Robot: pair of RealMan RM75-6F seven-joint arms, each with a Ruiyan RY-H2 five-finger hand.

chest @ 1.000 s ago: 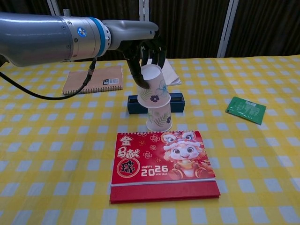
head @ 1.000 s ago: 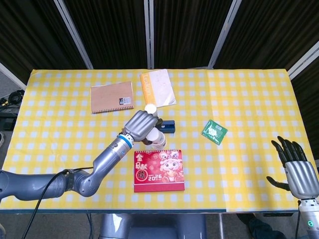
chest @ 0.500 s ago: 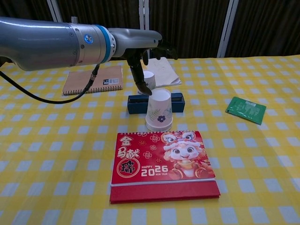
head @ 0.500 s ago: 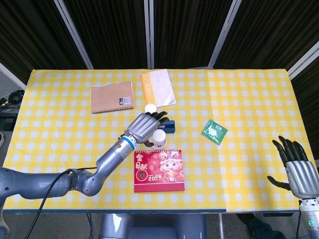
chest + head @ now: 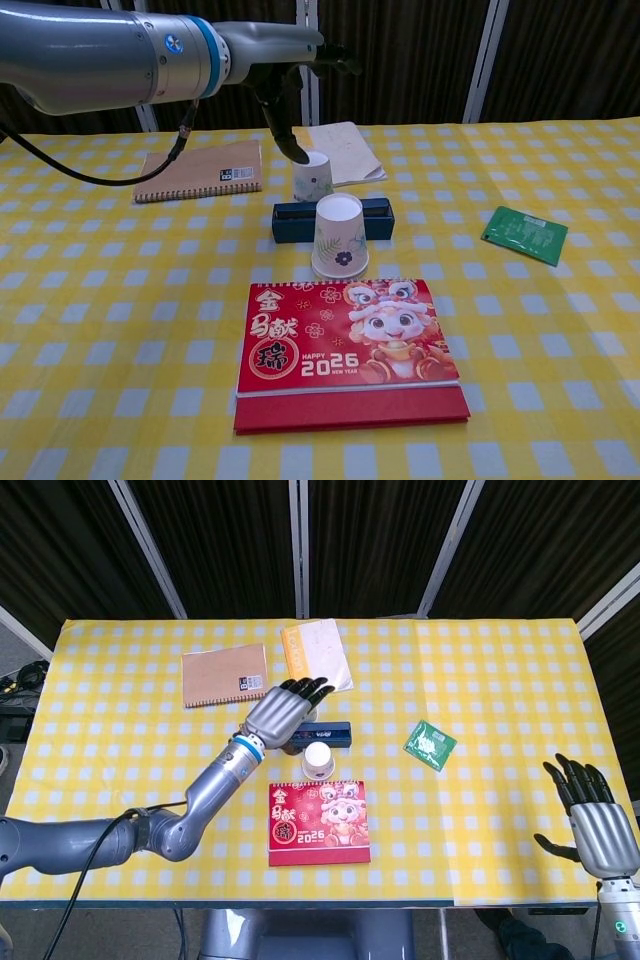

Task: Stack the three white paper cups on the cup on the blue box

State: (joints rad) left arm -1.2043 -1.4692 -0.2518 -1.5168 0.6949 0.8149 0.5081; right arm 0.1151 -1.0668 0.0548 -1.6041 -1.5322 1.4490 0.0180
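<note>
A stack of white paper cups [image 5: 340, 236] [image 5: 317, 761] stands upside down on the table, right in front of the blue box [image 5: 380, 212] [image 5: 335, 733]. One more white cup [image 5: 313, 178] stands upside down just behind the box; in the head view my left hand hides it. My left hand [image 5: 292, 85] [image 5: 283, 712] hovers above that rear cup, fingers apart and holding nothing. At the table's near right edge my right hand [image 5: 595, 822] is open and empty, far from the cups.
A red 2026 calendar [image 5: 350, 345] lies in front of the cup stack. A brown notebook [image 5: 200, 170] and a white booklet [image 5: 315, 657] lie at the back, and a green packet [image 5: 524, 235] lies to the right.
My left hand set the cup it carried onto the stack, let go, then rose and drew back over the rear cup. The right hand stayed put.
</note>
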